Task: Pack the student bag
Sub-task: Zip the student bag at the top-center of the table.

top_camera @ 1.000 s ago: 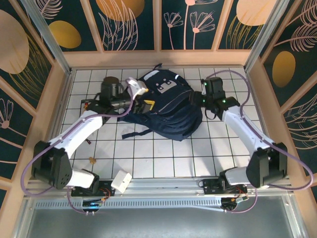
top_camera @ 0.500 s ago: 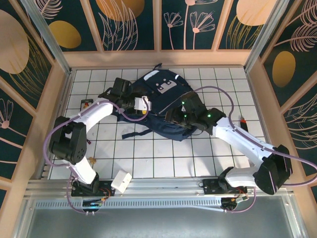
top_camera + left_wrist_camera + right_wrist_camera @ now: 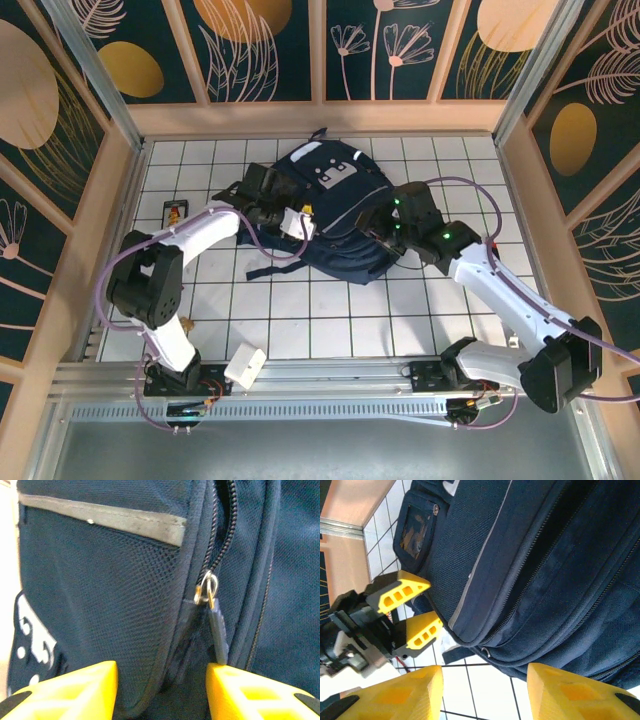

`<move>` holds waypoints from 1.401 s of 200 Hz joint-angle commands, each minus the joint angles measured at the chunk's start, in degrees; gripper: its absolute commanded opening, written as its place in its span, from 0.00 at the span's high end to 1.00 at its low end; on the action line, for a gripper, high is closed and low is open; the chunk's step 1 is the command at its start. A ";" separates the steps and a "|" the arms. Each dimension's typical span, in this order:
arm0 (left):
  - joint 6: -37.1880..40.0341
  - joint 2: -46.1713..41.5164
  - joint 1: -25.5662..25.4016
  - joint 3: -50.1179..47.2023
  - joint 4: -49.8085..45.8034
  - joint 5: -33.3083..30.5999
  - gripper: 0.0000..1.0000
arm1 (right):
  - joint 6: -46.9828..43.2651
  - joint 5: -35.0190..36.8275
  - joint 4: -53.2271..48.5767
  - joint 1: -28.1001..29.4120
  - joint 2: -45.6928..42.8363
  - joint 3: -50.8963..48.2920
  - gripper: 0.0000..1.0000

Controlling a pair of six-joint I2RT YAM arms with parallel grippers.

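A large navy-blue fabric backpack [image 3: 340,200] lies at the far middle of the white tiled bench [image 3: 300,320]. The left pincer [image 3: 161,680] stands partly open, its yellow fingers [image 3: 75,685] astride the bag's side seam beside a dark zipper pull [image 3: 217,632], not visibly clamped. The right pincer [image 3: 485,685] is partly open at the bag's right side, holding nothing.

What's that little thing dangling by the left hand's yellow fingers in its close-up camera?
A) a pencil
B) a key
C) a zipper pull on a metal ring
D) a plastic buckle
C: in the left wrist view a dark zipper pull hangs from a small metal ring on the student bag, just above the left hand.
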 commanded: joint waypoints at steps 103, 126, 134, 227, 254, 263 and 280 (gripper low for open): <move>-4.52 0.89 -1.48 4.22 -1.17 6.86 1.00 | 9.12 3.40 5.10 6.21 0.55 -3.47 0.53; -17.55 0.98 -1.85 10.84 -4.75 7.89 1.00 | 10.02 9.71 4.54 12.01 3.07 -0.60 0.54; -19.34 1.18 -1.88 12.54 -6.48 7.67 1.00 | 9.96 10.79 6.95 13.20 4.16 -1.03 0.55; -29.48 3.11 -2.15 12.37 -12.36 6.87 1.00 | -4.74 5.44 15.14 -3.79 20.40 5.59 0.93; -36.77 2.46 -2.14 11.32 -9.75 11.44 1.00 | -12.29 4.65 12.40 -4.49 21.22 9.91 0.88; -39.62 2.45 -2.14 11.19 -8.96 13.11 1.00 | -14.97 4.50 12.28 -4.60 20.15 9.43 0.84; -47.58 2.23 -2.15 9.58 -4.66 12.43 1.00 | -23.08 0.09 15.37 -4.50 16.56 5.98 0.78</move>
